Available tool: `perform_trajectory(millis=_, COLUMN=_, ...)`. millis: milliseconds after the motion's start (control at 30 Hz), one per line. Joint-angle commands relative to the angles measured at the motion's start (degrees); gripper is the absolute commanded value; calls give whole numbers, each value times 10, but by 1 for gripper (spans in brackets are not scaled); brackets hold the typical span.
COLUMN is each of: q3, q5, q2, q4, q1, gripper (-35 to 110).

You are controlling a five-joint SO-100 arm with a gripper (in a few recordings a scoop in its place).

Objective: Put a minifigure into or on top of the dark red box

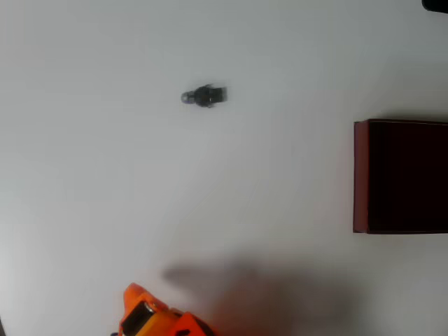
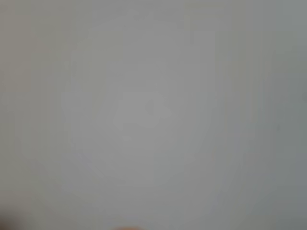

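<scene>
A tiny dark minifigure lies flat on the pale desk in the upper left-centre of the overhead view, its lighter grey rounded head pointing toward the left of the frame and its dark body stretching to the right. Bare desk surrounds it on every side, and nothing touches it.

Well apart from it, at the right edge of the same view, sits the dark red box. Its maroon left wall faces the figure, its inside reads as near-black, and its right part is cut off by the frame edge. The box stands below the level of the figure in the picture, around mid-height.

My orange arm enters at the bottom edge, left of centre, showing only a short orange stretch with a darker part set into it. A soft grey shadow spreads over the desk just to its right, along the lower middle of the frame. The arm is far from both the figure and the box, with open desk between. My jaws are in neither picture, so I cannot tell whether they stand wide or narrow, and nothing shows them holding anything.

A small dark shape clips the top right corner of the overhead view; what it is cannot be made out.

The wrist view offers a blurred, even grey-white surface, with a faint warm smudge at its bottom edge.
</scene>
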Motion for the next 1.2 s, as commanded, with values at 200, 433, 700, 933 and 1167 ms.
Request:
perform_trajectory(millis=200, q3=-2, q5=19, q2=8, q4=19, q1=-2, gripper=0)
perform_trajectory(millis=433, q3=-2, q5=20, q2=8, q4=19, q1=-1, gripper=5)
perform_trajectory(millis=700, q3=10, q5=4, q2=8, q4=-54, q1=43, gripper=22)
perform_trajectory(millis=933, q3=22, q5=185, q2=8, q4=-198, q1=76, gripper=28)
perform_trajectory(millis=1167, q3=-38, q5=227, q2=-21, q4=-133, q1=183, gripper=29)
